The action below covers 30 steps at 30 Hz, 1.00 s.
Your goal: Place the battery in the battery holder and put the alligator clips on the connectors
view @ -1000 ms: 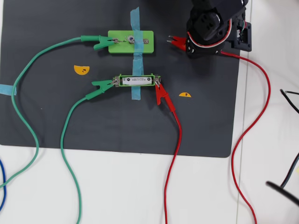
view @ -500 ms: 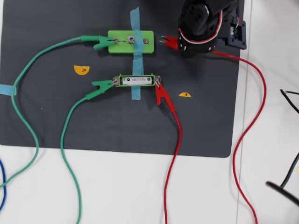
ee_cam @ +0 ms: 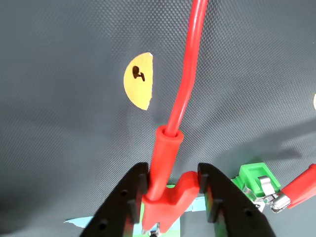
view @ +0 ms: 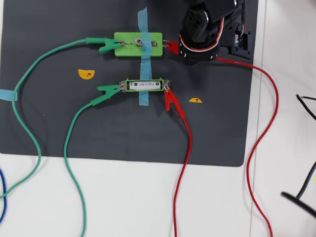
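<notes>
Gripping a red clip point(ee_cam: 165, 195) between its two black fingers point(ee_cam: 129, 205), the hand point(view: 174, 46) sits at the right end of the wide green block point(view: 138, 44) in the overhead view, the clip's tip just at the block's right edge; whether its teeth have closed on the silvery tab there cannot be told. From the wrist view the clip's sleeve stands up between the fingers, its red wire point(ee_cam: 190, 64) running away over the dark mat point(view: 49, 123), past a yellow half-disc sticker point(ee_cam: 138, 80). That mat covers most of the white tabletop point(view: 148, 197) and carries the block and the holder. Long wires cross it: two green ones point(view: 29, 133) sweep in from the left and bottom, two red ones point(view: 186, 158) from below and the right. A strip of blue tape point(view: 143, 64) runs down over both green pieces. The narrow holder point(view: 145, 85) lies below the block, near the mat's centre, with the battery point(view: 144, 85) seated inside it. A green clip point(view: 107, 89) bites the holder's left tab, a second red clip point(view: 171, 98) its right tab. Another green clip point(view: 106, 45) is fixed to the block's left connector point(view: 123, 44). Two yellow stickers point(view: 86, 73) lie on the mat, one on either side of the holder.
</notes>
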Each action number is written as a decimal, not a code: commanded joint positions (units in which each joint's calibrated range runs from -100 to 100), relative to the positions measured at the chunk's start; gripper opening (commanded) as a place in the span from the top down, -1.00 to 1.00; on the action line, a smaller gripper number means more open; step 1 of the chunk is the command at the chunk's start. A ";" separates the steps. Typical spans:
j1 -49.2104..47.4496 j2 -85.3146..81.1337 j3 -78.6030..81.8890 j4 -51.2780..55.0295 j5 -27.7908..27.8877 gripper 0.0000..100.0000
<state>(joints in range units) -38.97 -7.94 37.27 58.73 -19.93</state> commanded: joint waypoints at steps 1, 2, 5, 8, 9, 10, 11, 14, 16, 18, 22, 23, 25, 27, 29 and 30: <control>1.77 -1.72 -0.25 0.10 0.21 0.98; 1.77 -1.72 -0.25 0.10 0.16 0.98; 1.87 -1.72 -0.34 0.10 -0.10 0.98; 2.07 -1.72 -0.34 0.10 -0.21 0.98; 2.37 -1.63 -0.25 0.19 -0.26 0.98; 3.18 -1.63 -0.25 0.19 -0.26 0.98; 3.58 -1.63 -0.25 0.19 -0.26 0.98; 3.99 -1.63 -0.25 0.19 -0.26 0.98; 3.99 -1.63 -0.25 0.19 -0.31 0.98; 3.99 -1.63 -0.25 0.19 -0.31 0.98; 3.99 -1.55 -0.25 0.19 -0.36 0.98; 3.99 -1.55 -0.25 0.19 -0.36 0.98; 4.09 -1.55 -0.25 0.19 -0.36 0.98; 4.09 -1.55 -0.25 0.19 -0.42 0.98; 4.69 -0.87 -0.34 0.19 -1.15 0.98; 5.20 -0.02 -0.69 0.19 -1.51 0.98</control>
<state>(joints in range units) -35.95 -7.94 37.27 58.73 -20.29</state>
